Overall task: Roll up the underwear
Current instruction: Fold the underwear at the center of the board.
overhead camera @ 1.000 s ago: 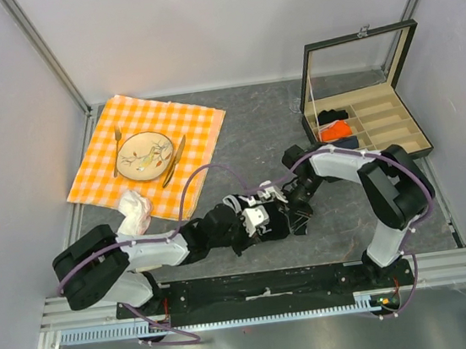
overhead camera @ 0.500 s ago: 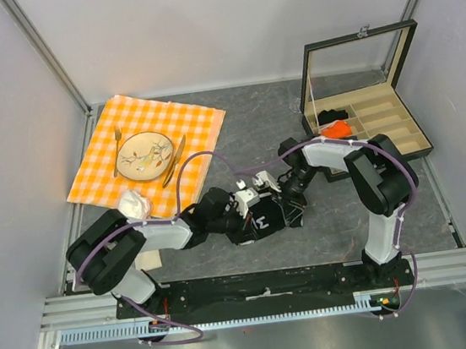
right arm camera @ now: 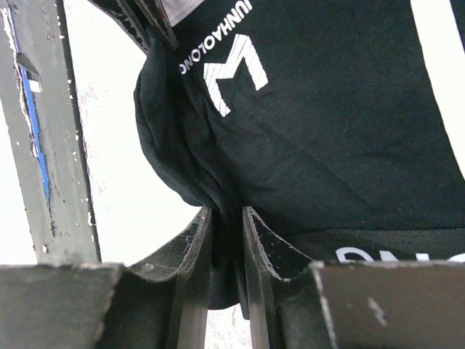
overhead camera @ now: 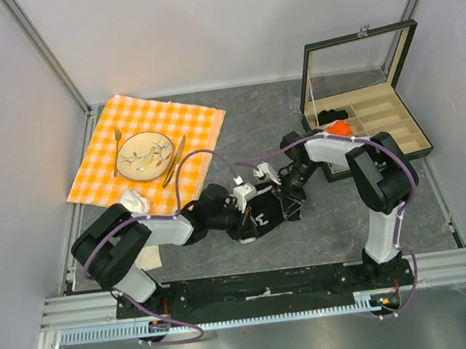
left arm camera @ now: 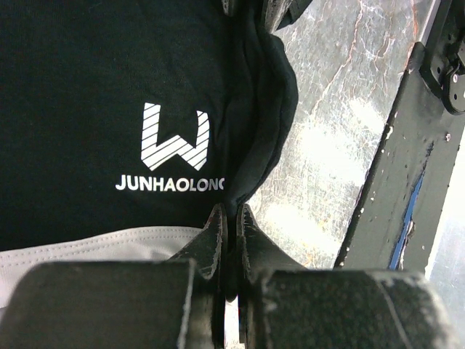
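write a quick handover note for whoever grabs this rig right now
Left gripper: fingers shut on the folded edge of the underwear, beside its white leg hem.
Right gripper: fingers closed on the other end of that same fold.
Underwear: on the table between the two arms, logo up.
Done: one side folded over, both ends gripped.
Left: the rolling itself; no tight roll yet.

The underwear (left arm camera: 87, 87) is black, the cloth (overhead camera: 197, 121) orange-checked.
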You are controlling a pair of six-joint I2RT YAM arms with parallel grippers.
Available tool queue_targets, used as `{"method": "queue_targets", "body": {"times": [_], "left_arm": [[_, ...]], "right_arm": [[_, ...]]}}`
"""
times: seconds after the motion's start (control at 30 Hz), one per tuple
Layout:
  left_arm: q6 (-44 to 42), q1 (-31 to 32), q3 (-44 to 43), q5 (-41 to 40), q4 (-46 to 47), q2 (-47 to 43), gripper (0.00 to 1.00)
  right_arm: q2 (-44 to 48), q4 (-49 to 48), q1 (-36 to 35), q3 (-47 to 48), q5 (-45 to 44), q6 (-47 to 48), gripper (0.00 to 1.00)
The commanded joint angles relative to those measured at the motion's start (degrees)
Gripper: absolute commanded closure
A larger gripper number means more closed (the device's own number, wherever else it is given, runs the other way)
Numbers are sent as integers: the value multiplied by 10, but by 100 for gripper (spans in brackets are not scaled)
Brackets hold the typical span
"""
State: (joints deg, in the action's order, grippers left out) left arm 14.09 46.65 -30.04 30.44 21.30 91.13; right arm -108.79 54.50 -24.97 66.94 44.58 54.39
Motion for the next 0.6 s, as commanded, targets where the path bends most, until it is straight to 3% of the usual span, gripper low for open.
{"method": "queue_targets", "body": {"times": [0.0, 0.23, 0.4, 0.5, 0.57], "left_arm": [[8, -6, 7, -20, -15, 0, 97], [-7, -5, 14, 3, -17, -55, 97], [13, 5, 17, 23, -21, -69, 97], [23, 10, 18, 31, -16, -59, 97], [28, 13, 18, 35, -15, -51, 97]], "right_arm": [[50, -9, 0, -2, 32, 40, 72], [107, 16, -2, -53, 57, 134, 84], [157, 17, -3, -83, 49, 153, 84], [190, 13, -3, -101, 50, 171, 68], [225, -5, -8, -116, 48, 174, 51]]}}
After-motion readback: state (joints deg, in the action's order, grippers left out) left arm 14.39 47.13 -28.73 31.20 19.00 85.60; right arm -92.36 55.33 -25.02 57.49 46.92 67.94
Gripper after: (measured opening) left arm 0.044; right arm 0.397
